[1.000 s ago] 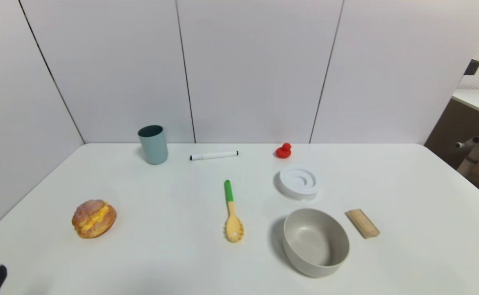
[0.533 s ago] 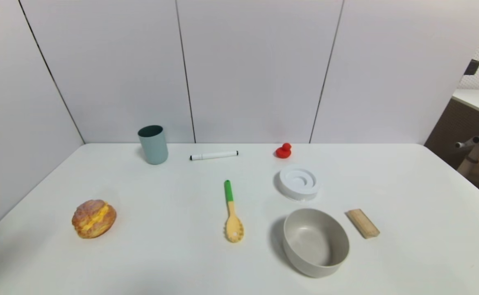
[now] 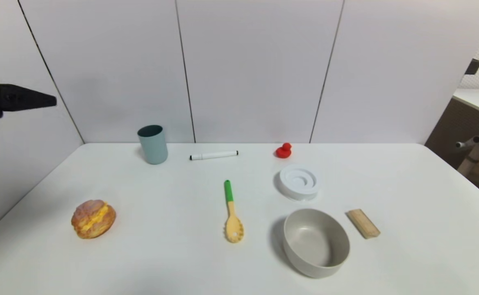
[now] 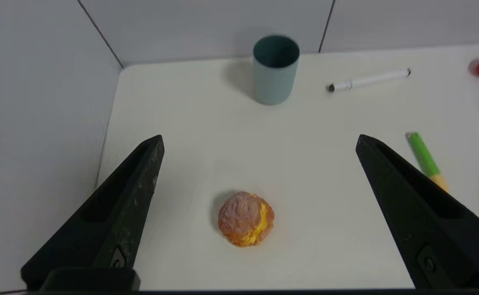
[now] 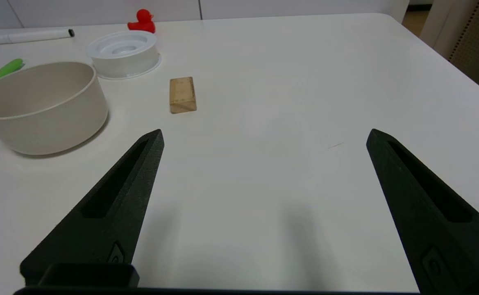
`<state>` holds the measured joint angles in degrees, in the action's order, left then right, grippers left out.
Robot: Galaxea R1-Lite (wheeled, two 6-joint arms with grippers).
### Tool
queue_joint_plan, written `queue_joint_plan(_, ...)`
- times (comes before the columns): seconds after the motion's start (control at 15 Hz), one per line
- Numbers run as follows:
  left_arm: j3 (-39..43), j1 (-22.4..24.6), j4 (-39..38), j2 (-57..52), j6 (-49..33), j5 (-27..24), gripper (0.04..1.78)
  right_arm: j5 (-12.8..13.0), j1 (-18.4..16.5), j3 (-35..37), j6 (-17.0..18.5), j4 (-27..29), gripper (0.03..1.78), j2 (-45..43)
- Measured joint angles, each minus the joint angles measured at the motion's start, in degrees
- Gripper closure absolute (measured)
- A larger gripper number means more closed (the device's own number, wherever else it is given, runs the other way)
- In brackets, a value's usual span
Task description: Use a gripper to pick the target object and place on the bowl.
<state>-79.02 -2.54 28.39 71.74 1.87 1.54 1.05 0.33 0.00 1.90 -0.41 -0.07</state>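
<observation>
The golden-brown cream-puff bun point(image 3: 94, 218) with yellow filling lies on the white table at the near left. The beige-grey bowl point(image 3: 305, 265) stands empty at the near right, far from the bun. My left gripper point(image 3: 38, 99) is at the left edge of the head view, high above the table. In the left wrist view it point(image 4: 259, 139) is open and empty, and the bun point(image 4: 245, 219) lies below, between its fingers and apart from them. My right gripper point(image 5: 264, 133) is open and empty over bare table to the right of the bowl point(image 5: 46, 123); it is out of the head view.
A yellow spoon with green handle point(image 3: 232, 213) lies mid-table. A white ringed dish point(image 3: 299, 182), a red duck point(image 3: 283, 150) and a tan wooden block point(image 3: 362, 223) are around the bowl. A teal cup point(image 3: 153, 144) and a white marker point(image 3: 214, 155) sit at the back.
My left gripper was a dark tip at the bottom left corner a second ago, left the head view, and now shows high at the left edge. The objects have not moved.
</observation>
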Motion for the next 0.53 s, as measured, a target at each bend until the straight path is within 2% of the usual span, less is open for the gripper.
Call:
queue_joint_plan(0.27,0.1,-0.1,9.8,6.2,0.1,0.3,0.13,0.0,0.0,0.0,0.0,0.0,0.10,0.0)
queue_joint_plan(0.53,4.9,1.2,11.1,9.9,-0.6,0.4,0.13,0.0,0.0,0.0,0.0,0.0,0.10,0.0)
